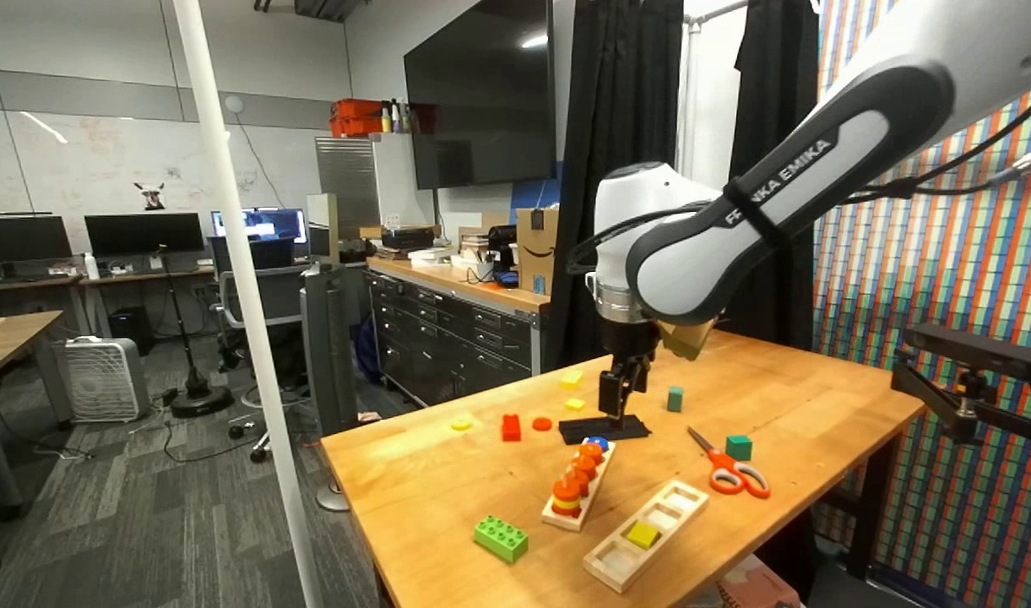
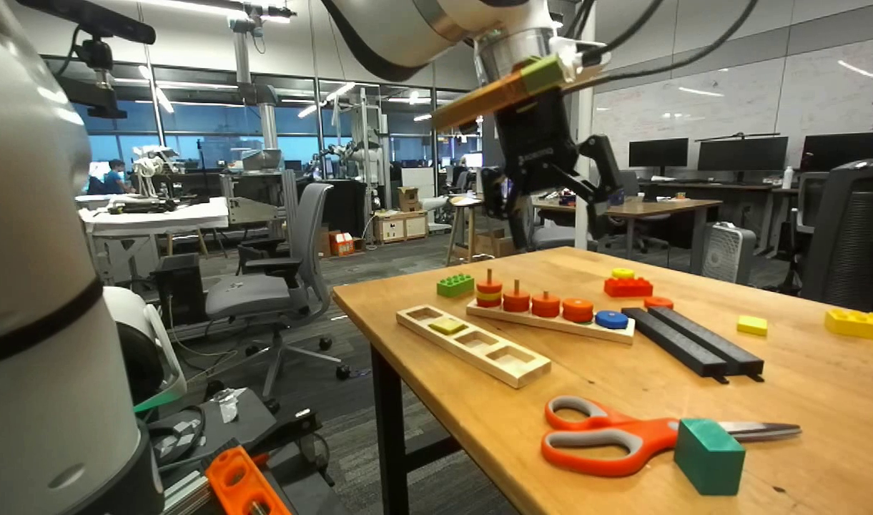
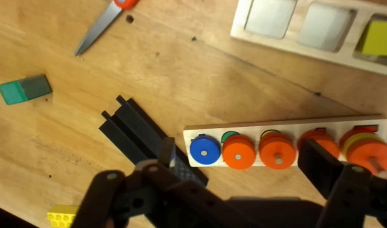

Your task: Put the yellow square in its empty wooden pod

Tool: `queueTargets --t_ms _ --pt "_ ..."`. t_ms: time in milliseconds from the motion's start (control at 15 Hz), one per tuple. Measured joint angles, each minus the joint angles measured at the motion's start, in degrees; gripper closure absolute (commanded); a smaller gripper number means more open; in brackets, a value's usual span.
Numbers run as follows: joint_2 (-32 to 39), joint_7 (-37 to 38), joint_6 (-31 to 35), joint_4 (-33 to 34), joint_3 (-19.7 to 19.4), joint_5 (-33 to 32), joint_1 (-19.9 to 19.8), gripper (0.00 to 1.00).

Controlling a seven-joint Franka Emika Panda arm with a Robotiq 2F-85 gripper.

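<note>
The second pocket of the wooden tray point(image 2: 518, 375), counting from the end by the green toy brick point(image 2: 455, 287), held the yellow square point(image 2: 447, 326); I couldn't tell whether it sat flush. Beside the tray, the peg board point(image 3: 294, 129) carried coloured rings point(image 3: 238, 146). I had the gripper point(image 3: 239, 155) pointing down above the table point(image 2: 822, 393), fingers point(image 3: 318, 166) spread.

This is a robotics lab: a white-and-black robot arm point(image 1: 785, 177) overhangs a light-brown wooden table point(image 1: 777, 380). Beyond the table are rectangular black monitors point(image 1: 143, 232) and a scribbled whiteboard point(image 1: 84, 156).
</note>
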Motion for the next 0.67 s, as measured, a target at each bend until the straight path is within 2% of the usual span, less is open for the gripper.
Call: queueTargets --t_ms 200,400,667 --pt "9.1 -0.1 8.5 4.8 -2.5 0.9 -1.6 0.0" --pt "15.5 -2.3 12.9 10.0 -4.6 10.0 -1.6 0.0" --pt "22.3 -4.6 13.4 17.2 -5.0 20.3 -1.8 0.0"
